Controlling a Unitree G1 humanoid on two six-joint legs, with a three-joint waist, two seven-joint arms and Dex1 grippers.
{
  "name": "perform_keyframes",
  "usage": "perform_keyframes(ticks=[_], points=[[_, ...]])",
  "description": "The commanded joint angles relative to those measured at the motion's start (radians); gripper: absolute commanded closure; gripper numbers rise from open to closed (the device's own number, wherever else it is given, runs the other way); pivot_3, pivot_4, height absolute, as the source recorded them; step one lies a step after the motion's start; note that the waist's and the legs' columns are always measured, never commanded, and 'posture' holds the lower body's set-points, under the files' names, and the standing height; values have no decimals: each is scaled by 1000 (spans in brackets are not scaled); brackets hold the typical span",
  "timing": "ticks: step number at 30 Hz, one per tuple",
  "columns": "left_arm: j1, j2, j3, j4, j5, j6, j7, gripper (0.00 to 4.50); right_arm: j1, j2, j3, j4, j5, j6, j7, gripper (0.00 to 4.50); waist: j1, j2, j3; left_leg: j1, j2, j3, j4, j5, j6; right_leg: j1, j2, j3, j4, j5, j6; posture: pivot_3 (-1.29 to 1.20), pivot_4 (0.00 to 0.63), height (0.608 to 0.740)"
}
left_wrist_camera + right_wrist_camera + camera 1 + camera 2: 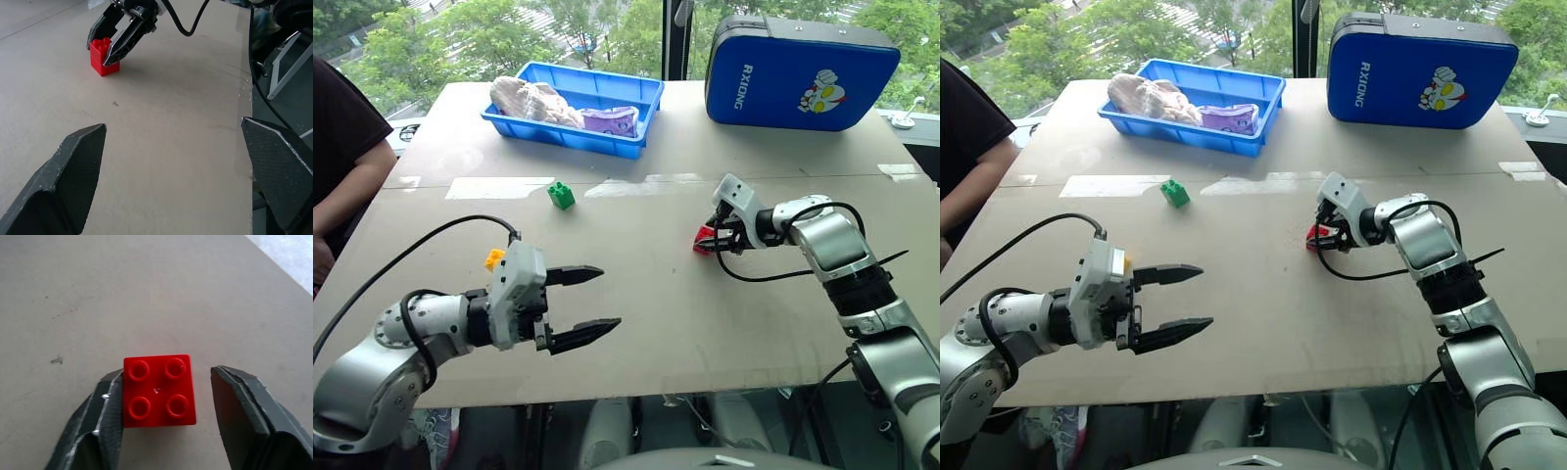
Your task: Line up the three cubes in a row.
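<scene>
The red cube (159, 390) stands on the table right of centre, studs up. My right gripper (167, 372) straddles it, open: one finger (105, 406) lies against the cube's side and the other (239, 406) stands a small gap off. The green cube (561, 195) sits alone farther back, left of centre. The yellow-orange cube (494, 258) peeks out behind my left hand, mostly hidden. My left gripper (611, 298) hovers open over the table's near left, nothing between its fingers, pointing towards the red cube (103, 58).
A blue tray (636, 147) holding crumpled bags stands at the back centre-left, and a blue padded case (798, 73) at the back right. A person's arm (342, 176) rests at the table's left side. The table's front edge (705, 387) runs just below my hands.
</scene>
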Motion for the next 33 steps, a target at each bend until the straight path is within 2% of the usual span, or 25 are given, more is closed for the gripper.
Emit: perform_keyframes(ticks=[1, 9, 16, 28, 30, 32, 33], points=[[20, -9, 36, -31, 0, -25, 3, 0, -35, -28, 21, 16, -7, -74, 45, 3189, 0, 0, 0, 0, 0, 0, 0, 0, 0, 0, 0, 0, 0, 0, 0, 0, 150, 740], [45, -18, 51, -42, -2, -31, 13, 0, -88, -63, 84, 128, -32, -323, 202, 3189, 0, 0, 0, 0, 0, 0, 0, 0, 0, 0, 0, 0, 0, 0, 0, 0, 150, 740], [55, -21, 61, -55, -11, -24, 18, 0, -195, -19, 117, 380, -93, -578, 288, 3189, -2, 0, 0, 0, 0, 0, 0, 0, 0, 0, 0, 0, 0, 0, 0, 0, 150, 740], [85, -23, 84, -86, -21, -17, 41, 0, -251, 30, 106, 545, -134, -716, 363, 3189, -3, 0, 0, 1, 1, 0, 0, 0, 0, 0, 0, 0, 1, 0, 0, 0, 150, 740], [84, -23, 84, -89, -24, -15, 45, 0, -254, 35, 100, 562, -135, -724, 371, 2169, -3, 0, 0, 1, 1, 0, 0, 0, 0, 0, 0, 0, 1, 0, 0, 0, 150, 740], [82, -23, 85, -90, -26, -13, 49, 0, -259, 39, 94, 579, -141, -732, 366, 1405, -3, 0, 0, 1, 1, 0, 0, 0, 0, 0, 0, 0, 1, 0, 0, 0, 150, 740], [82, -22, 85, -91, -26, -12, 51, 0, -260, 39, 92, 584, -143, -741, 368, 1405, -3, 0, 0, 1, 1, 0, 0, 0, 0, 0, 0, 0, 1, 0, 0, 0, 150, 740]])
